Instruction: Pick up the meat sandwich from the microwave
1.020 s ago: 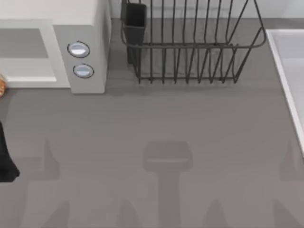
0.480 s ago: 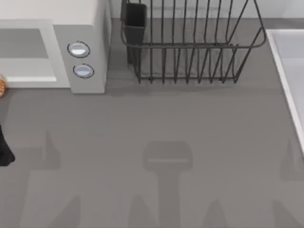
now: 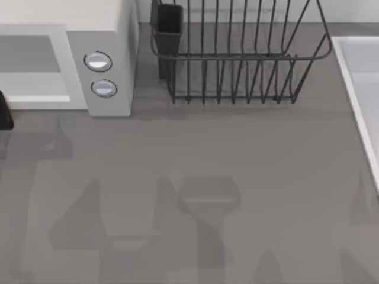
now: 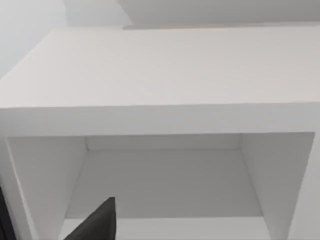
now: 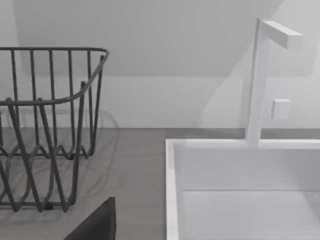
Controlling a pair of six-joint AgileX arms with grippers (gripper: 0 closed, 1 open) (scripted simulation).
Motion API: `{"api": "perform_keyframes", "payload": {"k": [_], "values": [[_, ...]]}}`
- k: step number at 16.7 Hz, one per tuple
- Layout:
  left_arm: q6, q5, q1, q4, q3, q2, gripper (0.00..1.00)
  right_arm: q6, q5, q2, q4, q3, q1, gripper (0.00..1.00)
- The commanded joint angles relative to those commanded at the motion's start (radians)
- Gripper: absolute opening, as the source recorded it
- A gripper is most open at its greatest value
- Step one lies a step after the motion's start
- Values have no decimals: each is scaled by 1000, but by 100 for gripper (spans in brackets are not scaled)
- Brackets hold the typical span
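The white microwave [image 3: 76, 71] stands at the table's back left, with two round buttons [image 3: 98, 61] on its side panel. A dark part of my left gripper [image 3: 3, 112] shows at the far left edge, right in front of the microwave's front. In the left wrist view the microwave [image 4: 160, 75] faces me with its white cavity [image 4: 165, 180] open and bare where visible; a dark tip of my left gripper [image 4: 96, 225] rises at the picture's lower edge. The meat sandwich is hidden. A dark tip of my right gripper [image 5: 96, 225] appears in the right wrist view, near the sink.
A black wire dish rack [image 3: 237, 59] with a dark cup holder [image 3: 169, 26] stands at the back middle. A white sink basin [image 3: 358, 89] runs along the right edge; its faucet [image 5: 257, 80] rises behind it. Grey tabletop [image 3: 195, 154] spreads in front.
The left gripper's dark part moved along the left edge from the lower table up to the microwave's front. The orange sliver seen there earlier no longer shows. Arm shadows shifted.
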Motion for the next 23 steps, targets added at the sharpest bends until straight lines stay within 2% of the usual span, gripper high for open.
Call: {"api": "perform_keyframes", "payload": {"k": [7,12,17,21,23], "values": [[38,97,89,407,251,816,100,0,0,0,0,0,0,100],[59,150,138,627,387,1258,100,0,0,0,0,0,0,100],[69,175,161,731,451,1449,100,0,0,0,0,0,0,100],[69,176,162,735,453,1456,100,0,0,0,0,0,0,100],[44,198,156,775,430,1374,100,0,0,0,0,0,0,100]]}}
